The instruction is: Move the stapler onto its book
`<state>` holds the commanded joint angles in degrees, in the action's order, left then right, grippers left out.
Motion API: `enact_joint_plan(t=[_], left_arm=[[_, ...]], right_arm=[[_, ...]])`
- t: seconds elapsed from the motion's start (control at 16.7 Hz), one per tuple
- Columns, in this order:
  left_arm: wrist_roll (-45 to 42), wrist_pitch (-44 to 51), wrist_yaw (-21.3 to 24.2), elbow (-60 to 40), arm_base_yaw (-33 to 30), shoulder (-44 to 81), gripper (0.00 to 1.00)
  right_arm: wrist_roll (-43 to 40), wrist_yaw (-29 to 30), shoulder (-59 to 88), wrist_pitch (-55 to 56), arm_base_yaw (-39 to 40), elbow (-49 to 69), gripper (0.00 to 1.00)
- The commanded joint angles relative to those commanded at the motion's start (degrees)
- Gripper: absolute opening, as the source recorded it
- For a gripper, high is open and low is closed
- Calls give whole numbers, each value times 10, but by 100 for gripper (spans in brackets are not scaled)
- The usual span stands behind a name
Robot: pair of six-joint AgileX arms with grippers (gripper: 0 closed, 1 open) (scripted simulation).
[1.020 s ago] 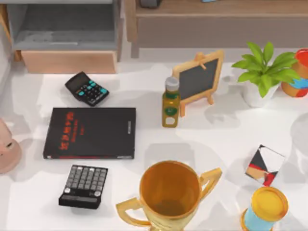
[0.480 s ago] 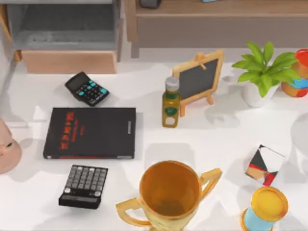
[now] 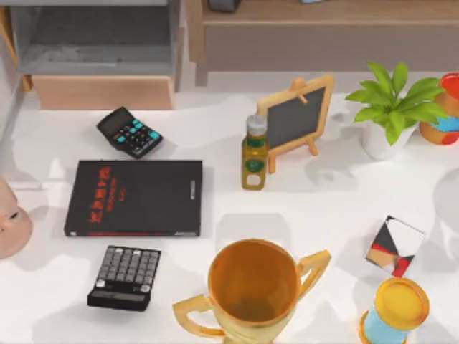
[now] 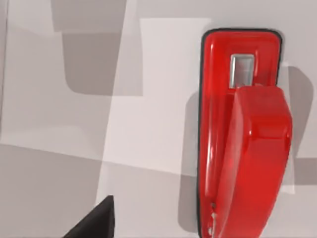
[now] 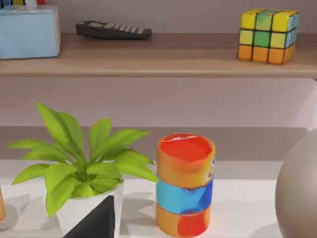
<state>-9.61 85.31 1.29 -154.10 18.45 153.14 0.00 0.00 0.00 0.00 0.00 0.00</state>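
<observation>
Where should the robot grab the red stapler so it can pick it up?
Probably across the stapler's two long sides, near its middle, coming straight down from above. In the left wrist view it lies flat on the white surface, a long narrow bar, so its narrow width looks the easiest span for two fingers.

Not much is reading clearly here, tbh. The book (image 3: 134,198) is showing red lettering running down its cover near one end, but I'm not making out any of the characters, and the small white line near its other edge is too tiny to read. The two calculators, one with coloured keys (image 3: 130,132) and one with grey keys (image 3: 125,277), are showing keys but no legible digits. The stapler (image 4: 243,134) isn't carrying any brand mark I can see.
</observation>
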Motion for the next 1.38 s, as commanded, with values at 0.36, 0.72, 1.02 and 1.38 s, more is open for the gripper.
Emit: enact_joint_plan(t=[0.36,0.72,1.02,1.38], left_arm=[[0,-11,0,21,1,-10,100],[-7,-49,0,82,8,-31,100],[-1,-112,0,134,4,-22,100],[0,-128,0,143,0,-15,100]], right_arm=[[0,0,0,0,0,0,100],[0,0,0,0,0,0,100],[0,0,0,0,0,0,100],[0,0,0,0,0,0,100]])
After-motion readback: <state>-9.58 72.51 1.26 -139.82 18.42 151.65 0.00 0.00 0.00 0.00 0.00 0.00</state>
